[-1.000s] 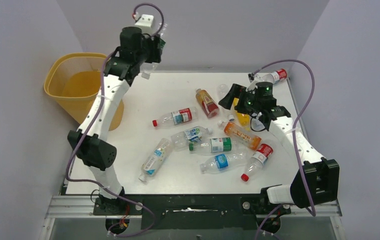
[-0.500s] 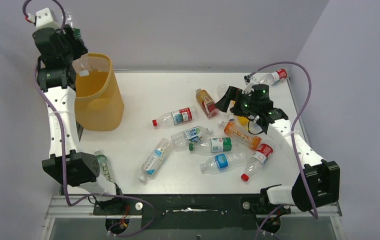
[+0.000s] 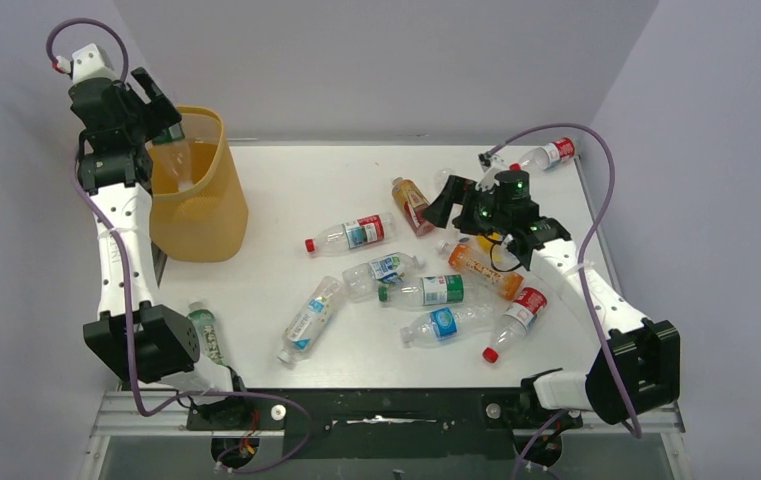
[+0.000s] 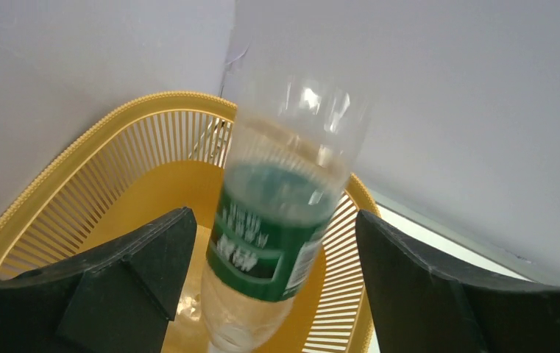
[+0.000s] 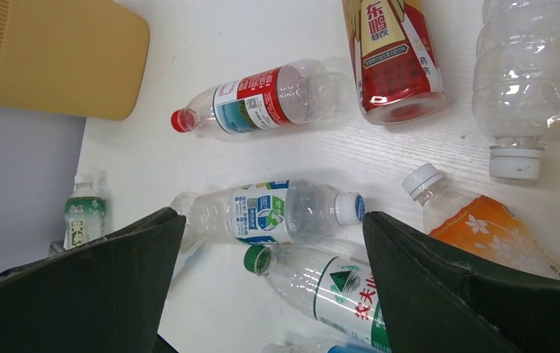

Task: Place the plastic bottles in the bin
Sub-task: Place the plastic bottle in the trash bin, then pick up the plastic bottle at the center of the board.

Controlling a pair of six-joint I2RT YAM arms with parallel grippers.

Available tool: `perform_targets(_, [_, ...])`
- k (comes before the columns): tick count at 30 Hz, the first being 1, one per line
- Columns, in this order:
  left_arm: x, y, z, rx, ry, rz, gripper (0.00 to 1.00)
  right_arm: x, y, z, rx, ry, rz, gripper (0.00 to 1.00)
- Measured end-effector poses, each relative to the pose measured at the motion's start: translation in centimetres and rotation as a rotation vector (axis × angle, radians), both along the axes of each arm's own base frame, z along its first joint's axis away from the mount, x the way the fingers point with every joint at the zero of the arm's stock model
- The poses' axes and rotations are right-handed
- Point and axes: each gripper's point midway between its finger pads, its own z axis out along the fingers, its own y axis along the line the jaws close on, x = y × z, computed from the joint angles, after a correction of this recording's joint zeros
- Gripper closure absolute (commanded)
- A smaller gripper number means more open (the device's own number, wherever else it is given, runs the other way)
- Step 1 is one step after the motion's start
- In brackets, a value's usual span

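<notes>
The yellow-orange bin (image 3: 201, 205) stands at the table's far left corner. My left gripper (image 3: 159, 118) hangs over its rim (image 4: 78, 147). Its jaws are open, and a clear bottle with a green label (image 4: 277, 235) is blurred between them, neck down, touching neither finger. My right gripper (image 3: 456, 212) hovers open over the bottles lying in the middle of the table. Below its jaws (image 5: 273, 217) lie a blue-labelled bottle (image 5: 277, 209) and a green-capped bottle (image 5: 328, 283). Several more bottles lie around, among them a red-capped one (image 3: 351, 234) and an orange one (image 3: 484, 270).
One red-labelled bottle (image 3: 546, 153) lies at the far right corner. A small green-labelled bottle (image 3: 206, 330) sits beside the left arm's base at the table's left edge. Grey walls close in the left, back and right sides.
The left arm swung from the table's far middle to above the bin, and its jaws have now opened, letting go of the green-labelled bottle. The right gripper drifted slightly left.
</notes>
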Motion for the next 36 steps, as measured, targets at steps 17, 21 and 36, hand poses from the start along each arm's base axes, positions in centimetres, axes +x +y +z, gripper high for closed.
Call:
perform_targets(17, [-1.5,-5.5,2.8,0.019,0.018,-0.126,0.16,0.3,-0.3,-0.4,-0.040,-0.004,-0.024,0.02])
perform_targets(21, [-1.6,-13.7,4.3,0.051,0.001,-0.310,0.16,1.6,-0.9,-0.5,-0.111,-0.010,-0.050,0.01])
perform_targets(36, [-3.5,-25.3,-5.8,0.052,0.233,-0.584,0.16,10.1,-1.1,-3.2,-0.406,-0.052,-0.052,0.00])
